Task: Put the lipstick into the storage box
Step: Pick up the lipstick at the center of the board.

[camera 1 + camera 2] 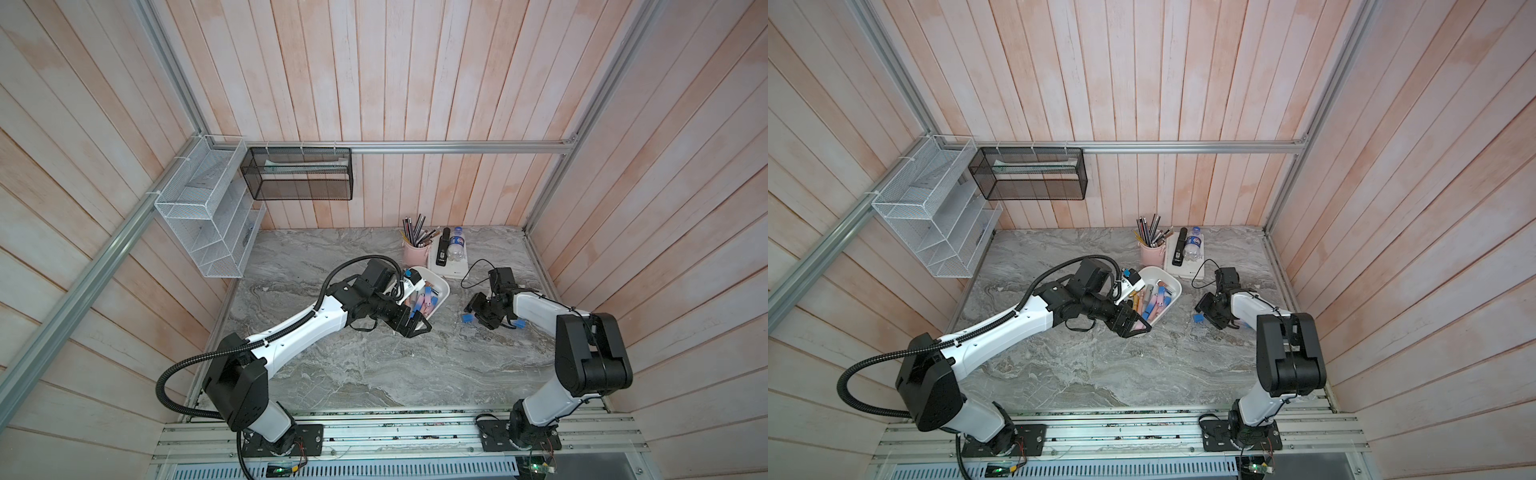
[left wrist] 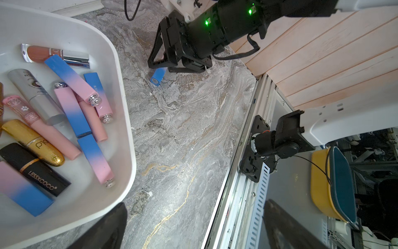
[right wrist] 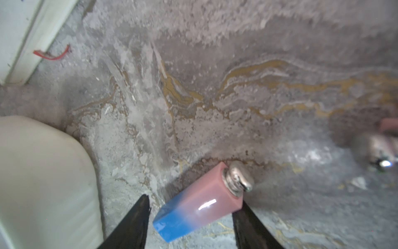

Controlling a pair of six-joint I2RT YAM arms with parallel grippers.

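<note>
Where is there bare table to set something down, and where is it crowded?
Bare: the wide front of the table between the arm bases, and the back-left corner between the white wire basket and the left arm. Crowded: storage box, pink pen cup, notebook, and the right gripper astride a loose lipstick.

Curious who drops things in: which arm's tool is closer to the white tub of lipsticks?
Left. The left tool hangs at the near end of the storage box; the right tool is apart over the table, around a lipstick.
</note>
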